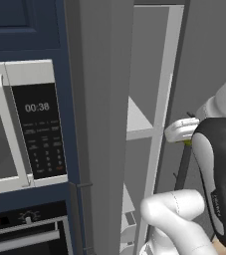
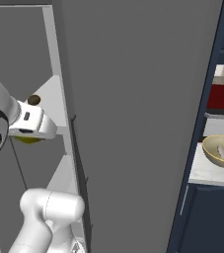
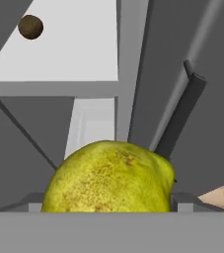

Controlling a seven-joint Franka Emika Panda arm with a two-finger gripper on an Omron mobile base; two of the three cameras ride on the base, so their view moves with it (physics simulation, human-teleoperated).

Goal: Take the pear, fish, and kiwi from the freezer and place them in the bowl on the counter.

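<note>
Freezer (image 1: 149, 99): tall grey compartment standing open, with white shelves inside; its grey door (image 2: 133, 123) hangs open, and the long dark handle (image 3: 180, 118) shows in the hand view.
Microwave (image 1: 20, 127): silver, built into the navy cabinets to the left of the freezer, clock reading 00:38 (an oven front sits below it).
Counter (image 2: 207, 173): white marble top over navy cabinets, at the right edge of the right base view, beyond the open door.
Bowl (image 2: 221, 150): tan-yellow, on the counter near its front edge, with a pale elongated shape lying inside (probably the fish (image 2: 223, 152), too small to be sure).
Gripper (image 2: 29, 137): at the freezer opening, level with the front edge of a white shelf.
Jaws: clamped on the pear, which bulges between the two fingers; held as wide as the fruit.
Pear (image 3: 108, 178): yellow-green and speckled, in the gripper, off the shelf.
Kiwi (image 3: 30, 26): small, brown, on the white shelf toward its back corner, well apart from the pear.
</note>
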